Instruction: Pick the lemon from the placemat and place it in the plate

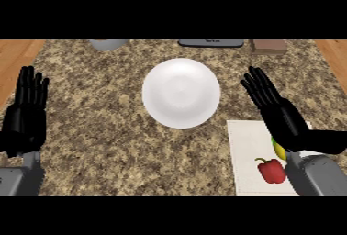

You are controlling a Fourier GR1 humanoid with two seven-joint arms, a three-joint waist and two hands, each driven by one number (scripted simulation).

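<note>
A white plate (181,92) sits mid-tabletop (102,137) as the robot's right hand (283,117), fingers straight and holding nothing, hangs over the far edge of a white placemat (245,151) lying near-right of the plate. The lemon (278,149) shows only as a yellow sliver just near of that hand, most of it hidden under the palm and wrist; it lies on the placemat, not yet picked up. A red pepper (271,170) lies on the placemat just near of the lemon, close enough that the two almost touch. The left hand (25,112), open with fingers up, rests well left of the plate.

The likeliest trouble from here is the pepper: fingers closing on the lemon could catch it too, or nudge it so the lemon rolls off the placemat. With the lemon mostly hidden by the hand itself, a closing grip may land off-centre and squeeze the round fruit out sideways. On the carry, a release short of the plate's rim would leave it rolling on the tabletop.

Beyond the plate, at the tabletop's far edge, stand a grey vessel (108,44), a dark flat device (210,43) and a brown box (270,46). The device bears a small marking, too small to read; no other writing shows.
</note>
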